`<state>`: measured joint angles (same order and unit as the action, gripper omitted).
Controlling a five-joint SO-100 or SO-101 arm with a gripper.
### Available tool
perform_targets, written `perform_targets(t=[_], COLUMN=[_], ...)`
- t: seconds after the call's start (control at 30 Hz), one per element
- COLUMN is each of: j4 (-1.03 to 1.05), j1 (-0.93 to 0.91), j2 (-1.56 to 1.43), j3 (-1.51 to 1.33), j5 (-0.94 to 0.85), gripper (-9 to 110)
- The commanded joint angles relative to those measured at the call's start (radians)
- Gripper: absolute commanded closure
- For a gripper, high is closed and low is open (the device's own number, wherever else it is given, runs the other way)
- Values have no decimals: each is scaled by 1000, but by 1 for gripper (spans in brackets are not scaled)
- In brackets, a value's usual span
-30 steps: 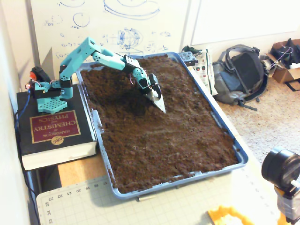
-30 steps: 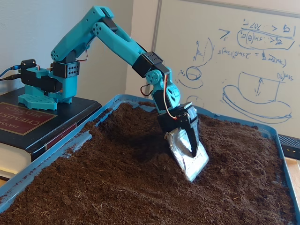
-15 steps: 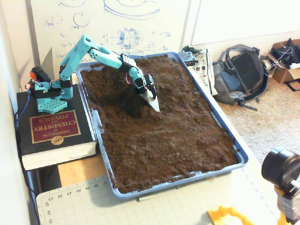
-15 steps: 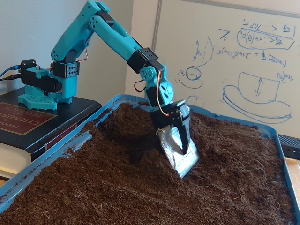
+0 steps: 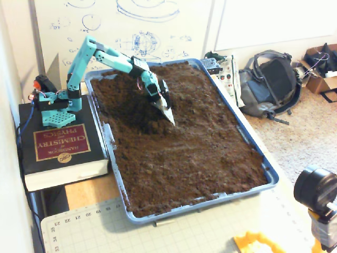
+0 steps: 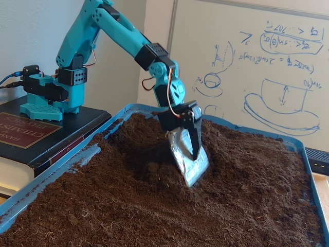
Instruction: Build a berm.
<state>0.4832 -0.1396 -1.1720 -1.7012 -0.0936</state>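
Gripping a silvery scoop (image 6: 188, 159) flat between its closed fingers, the gripper (image 6: 191, 149) points down into the soil (image 6: 154, 206), the blade's tip touching or just in the surface. Behind it, toward the arm (image 5: 100, 52) and the far end of the blue tray (image 5: 271, 176), the dirt rises into a rough mound, the berm (image 6: 136, 136), with a shaded hollow just beside the blade. Further out, the arm's base (image 5: 52, 105) sits on a thick book (image 5: 60, 150) beside the tray, with a whiteboard (image 6: 257, 67) behind.

One fixed view looks down from high; the other sits low, close, sharing the soil tray (image 5: 269, 174).
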Motion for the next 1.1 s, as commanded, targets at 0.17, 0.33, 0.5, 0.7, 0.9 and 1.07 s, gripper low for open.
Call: perform_targets(t=[0.17,0.33,0.5,0.7,0.9,1.07], j4=[77,74,74,72,74,72], j1=[8,15,51,97,129,132], j2=[-367,-416,-275,-26,229,348], j3=[28,101,304,621,765,871], j5=[-14,-14,11,132,150,150], gripper=[101,101,101,101,101,101])
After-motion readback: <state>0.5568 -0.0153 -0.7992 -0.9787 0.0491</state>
